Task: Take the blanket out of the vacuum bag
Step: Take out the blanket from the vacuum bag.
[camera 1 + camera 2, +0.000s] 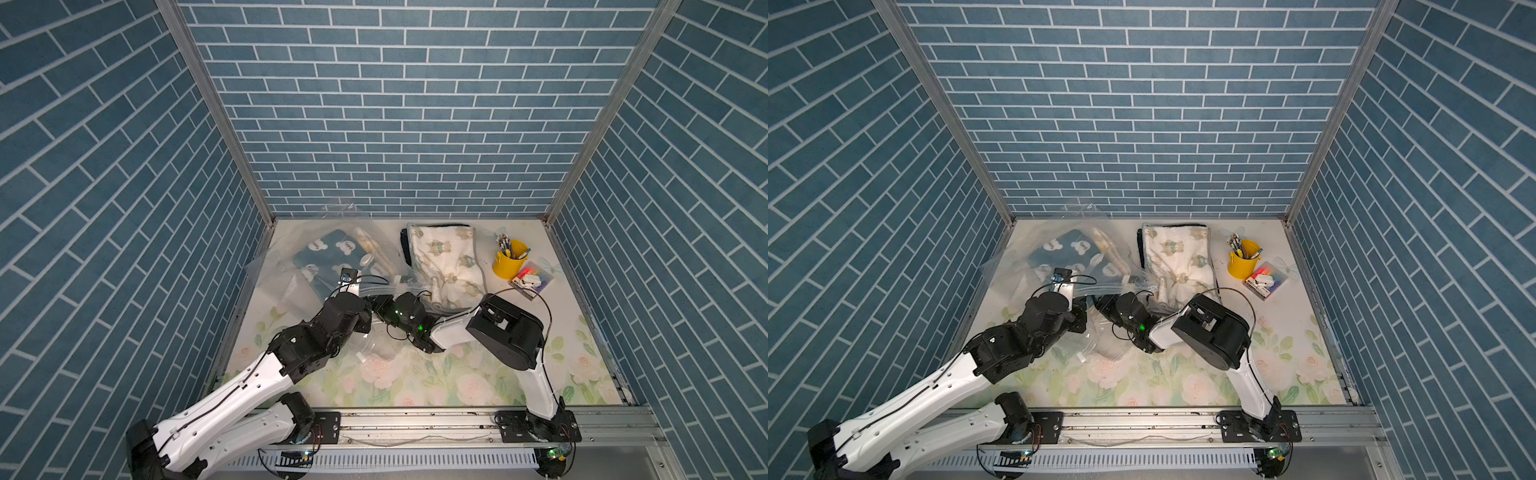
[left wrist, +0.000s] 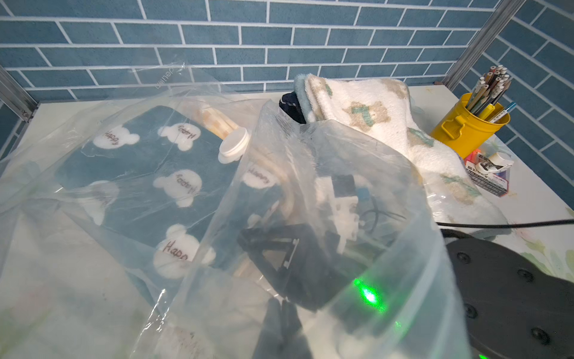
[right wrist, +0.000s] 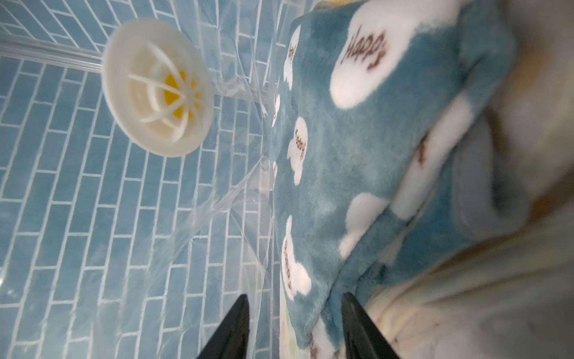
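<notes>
Seemingly soft, light and floppy, the blanket [image 1: 328, 254] lies folded inside the slippery vacuum bag [image 1: 272, 266] at the far left of the table [image 1: 569, 299]; the right gripper [image 3: 295, 334], jaws apart astride its near corner, should bite a thick fold while the left gripper [image 2: 281, 323], jaws together, pinches the bag's film.

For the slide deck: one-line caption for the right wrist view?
Open right gripper inside the vacuum bag, blue "Happy" blanket corner between its jaws, white valve cap beyond.

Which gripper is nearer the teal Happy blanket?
Right. The right gripper is inside the vacuum bag, jaws open at the teal blanket corner; the left gripper pinches plastic farther off.
</notes>
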You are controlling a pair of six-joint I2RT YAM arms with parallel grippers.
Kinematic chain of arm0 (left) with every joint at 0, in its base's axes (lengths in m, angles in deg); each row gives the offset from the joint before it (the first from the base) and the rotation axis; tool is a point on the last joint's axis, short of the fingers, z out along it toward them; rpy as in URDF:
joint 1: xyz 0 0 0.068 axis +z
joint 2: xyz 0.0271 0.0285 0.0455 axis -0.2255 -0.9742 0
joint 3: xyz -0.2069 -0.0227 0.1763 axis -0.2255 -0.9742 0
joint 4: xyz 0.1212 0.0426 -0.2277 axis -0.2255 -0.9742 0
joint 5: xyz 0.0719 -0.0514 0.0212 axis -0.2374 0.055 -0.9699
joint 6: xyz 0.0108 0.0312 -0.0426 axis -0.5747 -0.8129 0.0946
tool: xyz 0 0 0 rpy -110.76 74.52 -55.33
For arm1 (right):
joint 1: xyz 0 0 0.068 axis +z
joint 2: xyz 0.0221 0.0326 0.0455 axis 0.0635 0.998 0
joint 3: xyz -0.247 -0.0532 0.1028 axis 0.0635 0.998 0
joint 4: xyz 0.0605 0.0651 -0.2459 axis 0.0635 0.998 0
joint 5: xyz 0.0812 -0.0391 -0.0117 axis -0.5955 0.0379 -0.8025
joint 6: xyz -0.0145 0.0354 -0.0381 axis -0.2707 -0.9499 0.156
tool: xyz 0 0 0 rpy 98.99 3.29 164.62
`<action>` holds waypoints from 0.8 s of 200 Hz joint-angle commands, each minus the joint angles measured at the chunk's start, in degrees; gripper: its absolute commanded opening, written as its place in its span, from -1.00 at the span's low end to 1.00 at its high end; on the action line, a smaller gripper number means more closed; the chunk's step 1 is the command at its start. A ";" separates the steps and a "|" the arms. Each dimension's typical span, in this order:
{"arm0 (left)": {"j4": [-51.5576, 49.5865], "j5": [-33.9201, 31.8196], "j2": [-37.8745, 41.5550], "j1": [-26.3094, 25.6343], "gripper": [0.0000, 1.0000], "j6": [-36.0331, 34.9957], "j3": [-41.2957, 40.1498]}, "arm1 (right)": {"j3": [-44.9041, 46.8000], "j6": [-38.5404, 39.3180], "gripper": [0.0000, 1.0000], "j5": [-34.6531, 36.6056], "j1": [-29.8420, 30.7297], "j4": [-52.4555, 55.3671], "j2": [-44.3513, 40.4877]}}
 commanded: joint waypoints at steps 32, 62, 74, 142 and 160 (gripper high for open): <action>2.40 -0.59 0.61 -0.40 -0.97 1.69 -2.42 | -2.33 -0.74 0.01 -2.24 -0.34 -0.23 3.84; 2.40 -0.98 1.78 -0.40 -0.97 2.53 -3.45 | -4.14 -0.87 0.02 -4.24 -1.22 0.38 6.94; 2.37 -0.87 2.30 -0.40 -0.97 2.67 -3.64 | -4.87 -0.67 0.03 -4.88 -1.40 1.49 7.11; 1.61 -1.29 2.53 -0.40 -0.96 2.91 -4.15 | -9.21 1.82 -0.12 -8.40 -2.62 -0.77 8.52; 1.59 -1.52 2.65 -0.40 -0.97 2.87 -4.21 | -9.55 3.08 -0.40 -10.91 -2.49 -0.78 7.69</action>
